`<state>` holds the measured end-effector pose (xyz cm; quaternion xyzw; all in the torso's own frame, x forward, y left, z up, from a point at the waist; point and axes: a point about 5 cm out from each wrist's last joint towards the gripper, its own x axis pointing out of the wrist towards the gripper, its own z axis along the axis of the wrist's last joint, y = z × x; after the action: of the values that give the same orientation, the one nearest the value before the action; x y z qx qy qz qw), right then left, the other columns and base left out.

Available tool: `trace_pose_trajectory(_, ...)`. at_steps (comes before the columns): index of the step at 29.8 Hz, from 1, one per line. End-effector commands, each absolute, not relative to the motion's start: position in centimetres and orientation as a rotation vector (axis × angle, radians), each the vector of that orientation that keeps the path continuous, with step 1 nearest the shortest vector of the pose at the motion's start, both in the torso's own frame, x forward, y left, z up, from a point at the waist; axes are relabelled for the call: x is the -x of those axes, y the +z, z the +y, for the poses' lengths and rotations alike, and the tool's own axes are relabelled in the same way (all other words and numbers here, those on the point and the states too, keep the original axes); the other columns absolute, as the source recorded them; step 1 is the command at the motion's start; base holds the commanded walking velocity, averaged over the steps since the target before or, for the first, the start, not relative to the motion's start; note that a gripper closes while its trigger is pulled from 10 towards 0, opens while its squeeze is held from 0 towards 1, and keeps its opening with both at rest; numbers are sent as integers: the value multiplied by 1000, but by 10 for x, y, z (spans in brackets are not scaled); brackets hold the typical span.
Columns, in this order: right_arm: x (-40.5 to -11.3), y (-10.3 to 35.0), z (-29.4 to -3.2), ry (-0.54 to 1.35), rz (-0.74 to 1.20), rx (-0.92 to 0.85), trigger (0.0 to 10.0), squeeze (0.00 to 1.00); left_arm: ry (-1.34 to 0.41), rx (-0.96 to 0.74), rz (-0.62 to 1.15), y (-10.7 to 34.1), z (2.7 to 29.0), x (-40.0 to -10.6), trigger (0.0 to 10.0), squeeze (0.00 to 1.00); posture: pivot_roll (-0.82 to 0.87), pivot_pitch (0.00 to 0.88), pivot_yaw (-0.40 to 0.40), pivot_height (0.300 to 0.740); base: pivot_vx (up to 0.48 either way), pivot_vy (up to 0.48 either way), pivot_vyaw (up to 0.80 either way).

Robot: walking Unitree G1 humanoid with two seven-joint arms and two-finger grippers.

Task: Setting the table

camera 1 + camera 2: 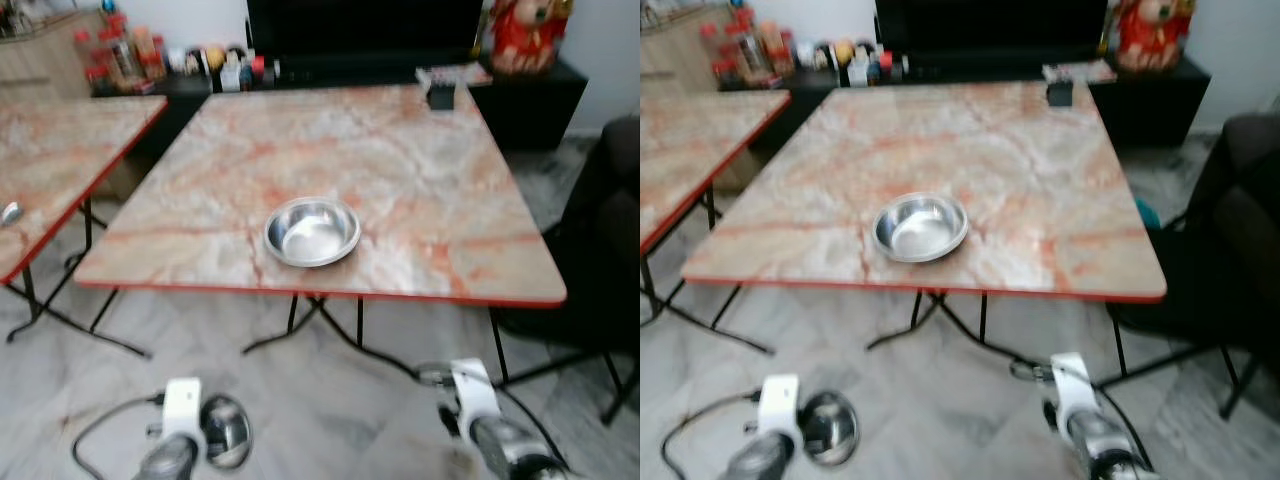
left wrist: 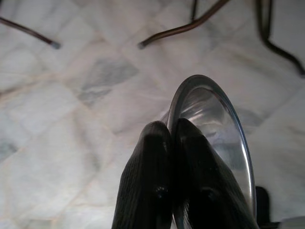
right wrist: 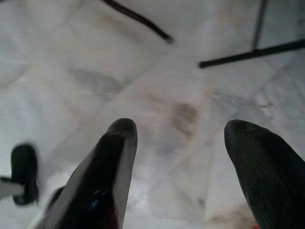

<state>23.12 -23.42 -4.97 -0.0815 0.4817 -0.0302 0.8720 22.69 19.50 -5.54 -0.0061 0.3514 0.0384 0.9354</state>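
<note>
A steel bowl (image 1: pixel 312 231) sits near the front edge of the marble-patterned folding table (image 1: pixel 420 190). A second steel bowl (image 1: pixel 226 432) hangs low over the floor, below the table's front edge. My left gripper (image 2: pixel 172 131) is shut on that bowl's rim (image 2: pixel 209 119), one finger on each side of the rim. My right gripper (image 3: pixel 181 131) is open over the bare floor, nothing between its fingers. The right arm (image 1: pixel 485 415) hangs low at the front right.
A second folding table (image 1: pixel 60 160) stands to the left. A dark chair (image 1: pixel 600 250) is at the right. A low black cabinet (image 1: pixel 360 60) with bottles and a red figure lines the back wall. Table legs (image 1: pixel 320 330) cross under the front edge.
</note>
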Motion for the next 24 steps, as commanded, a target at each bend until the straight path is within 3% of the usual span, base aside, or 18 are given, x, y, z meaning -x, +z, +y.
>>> trace_pose_trajectory(1, -234, -50, -226, -43, 999, 157, 10000, 0, 102, -3, 729, -55, 204, -226, 10000, 0, -91, 26, 21, 740, 0, -262, 0)
trace_pose_trajectory(16, -239, -48, -220, -36, 988, 154, 10000, 0, 118, -3, 762, -59, 214, -216, 10000, 0, -91, 30, 16, 740, 0, -17, 0)
trace_pose_trajectory(24, -242, -47, -215, -34, 978, 147, 10000, 0, 128, -3, 766, -60, 219, -213, 10000, 0, -90, 31, 16, 740, 0, -243, 0)
